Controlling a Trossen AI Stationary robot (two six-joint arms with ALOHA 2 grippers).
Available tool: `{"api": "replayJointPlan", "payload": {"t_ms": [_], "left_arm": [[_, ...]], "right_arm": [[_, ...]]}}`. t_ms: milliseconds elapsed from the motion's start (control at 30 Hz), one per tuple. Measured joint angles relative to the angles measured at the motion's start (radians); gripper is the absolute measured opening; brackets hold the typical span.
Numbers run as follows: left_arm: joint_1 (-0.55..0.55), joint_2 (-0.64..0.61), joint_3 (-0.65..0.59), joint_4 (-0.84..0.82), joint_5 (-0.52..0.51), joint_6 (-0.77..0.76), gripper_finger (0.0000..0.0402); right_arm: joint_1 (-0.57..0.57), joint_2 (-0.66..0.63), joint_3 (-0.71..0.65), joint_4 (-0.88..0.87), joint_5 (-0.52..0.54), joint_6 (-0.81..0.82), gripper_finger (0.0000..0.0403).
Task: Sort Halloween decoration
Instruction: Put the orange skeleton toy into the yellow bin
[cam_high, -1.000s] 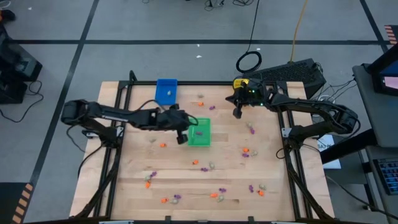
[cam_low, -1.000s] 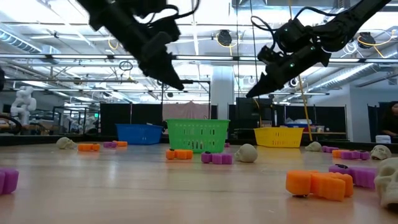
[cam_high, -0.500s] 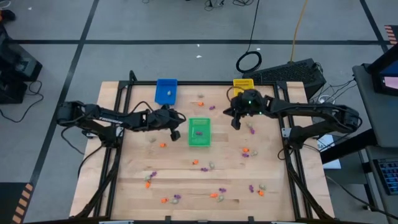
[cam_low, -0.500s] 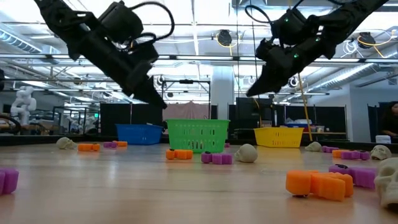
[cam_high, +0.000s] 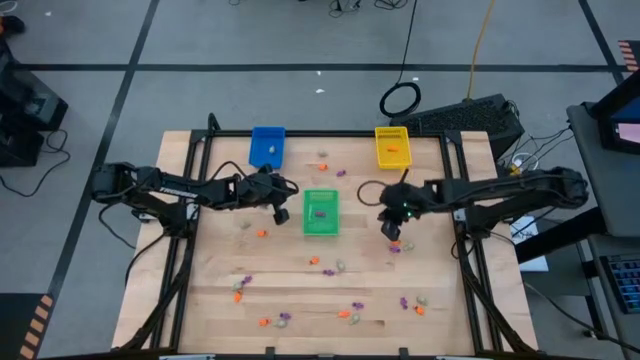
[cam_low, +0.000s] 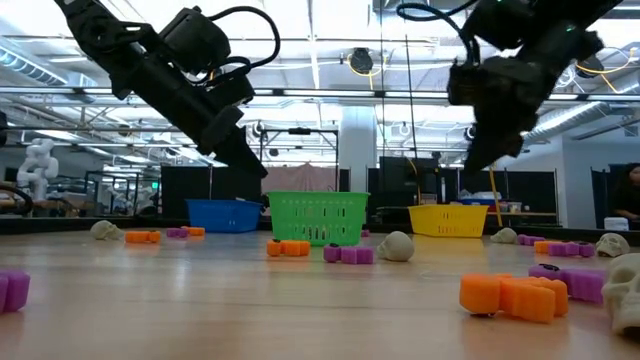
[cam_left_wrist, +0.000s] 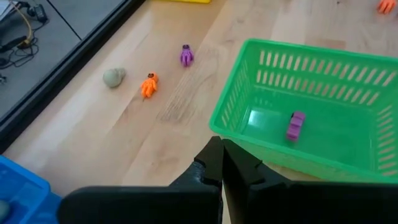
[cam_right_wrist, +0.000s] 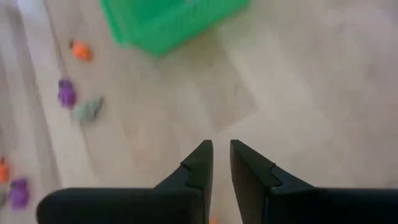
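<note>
Pale wood formed the table (cam_high: 300, 290), over which small orange, purple and grey-white trinkets (cam_high: 345, 312) were scattered, most of them across the near half and a few between the trays. Three trays were set toward the far side: a blue tray (cam_high: 267, 146), a green tray (cam_high: 321, 212) nearer the middle and a yellow tray (cam_high: 392, 147). One purple trinket (cam_left_wrist: 295, 125) was seen lying on the floor of the green tray; something orange was visible in the yellow tray, and a pale piece in the blue one. The left gripper (cam_high: 283, 213) was held above the table just beside the green tray, on its left, its fingers (cam_left_wrist: 214, 168) pressed together with nothing between them. The right gripper (cam_high: 391, 228) was held over bare wood to the right of the green tray, close above an orange and a purple trinket; its fingers (cam_right_wrist: 200, 163) stood a narrow gap apart, and nothing was held. Nothing lay between either gripper and the trays.
</note>
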Motion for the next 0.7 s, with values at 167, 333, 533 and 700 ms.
{"api": "replayJointPlan", "payload": {"t_ms": [167, 333, 533, 700], "left_arm": [[-0.001, 0.0, 0.001, 0.001, 0.0, -0.001, 0.0006], [-0.001, 0.0, 0.001, 0.0, 0.0, -0.001, 0.0006], [-0.002, 0.0, 0.001, 0.0, 0.0, -0.008, 0.0006], [-0.002, 0.0, 0.001, 0.0, 0.0, -0.008, 0.0006]], "right_arm": [[0.1, -0.003, 0.0, -0.113, -0.001, 0.101, 0.0068], [0.175, -0.002, 0.0, -0.209, 0.004, 0.158, 0.0103], [0.239, 0.004, 0.0, -0.244, 0.048, 0.164, 0.0152], [0.238, 0.039, 0.0, -0.27, 0.086, 0.124, 0.0159]]}}
